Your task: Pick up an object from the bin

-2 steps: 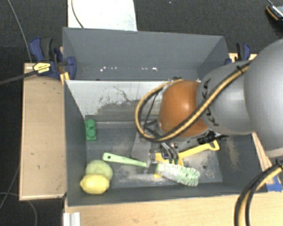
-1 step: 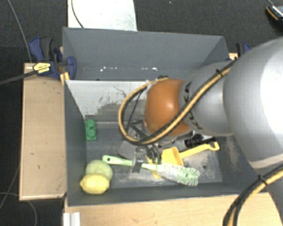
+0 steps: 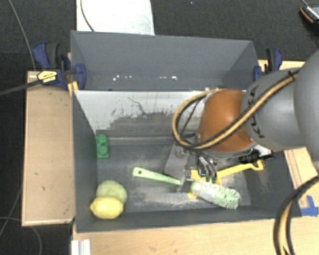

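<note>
Camera view looks down into the grey metal bin (image 3: 85,158), whose floor holds only a few loose things. Nearest the middle lies a dish brush (image 3: 215,194) with a pale green handle and a head of white and green bristles. It runs slantwise, the handle's tip pointing left and the bristled head lying right, close to the near wall.

The gripper (image 3: 190,182) is low over that brush, at the place where the handle meets the head, and seems to touch it. Whether it is spread or pressed together cannot be told, as the wrist and its hardware cover it from above. An orange cover (image 3: 223,118) with looped black and yellow cables sits just above, on the arm that comes in from the right.

Behind the brush, partly under the arm, a yellow object (image 3: 250,167) pokes out to the right; its kind is unclear. A small green block (image 3: 101,146) lies by the left wall, towards the far side. In the near left corner a pale green ball (image 3: 112,189) touches a yellow lemon-shaped thing (image 3: 106,209) just nearer the rim.

Pale scuffs mark the bin's floor and its sloping far wall. Around the bin is a dark surface (image 3: 202,9), with a white sheet (image 3: 117,9) beyond the far wall.
</note>
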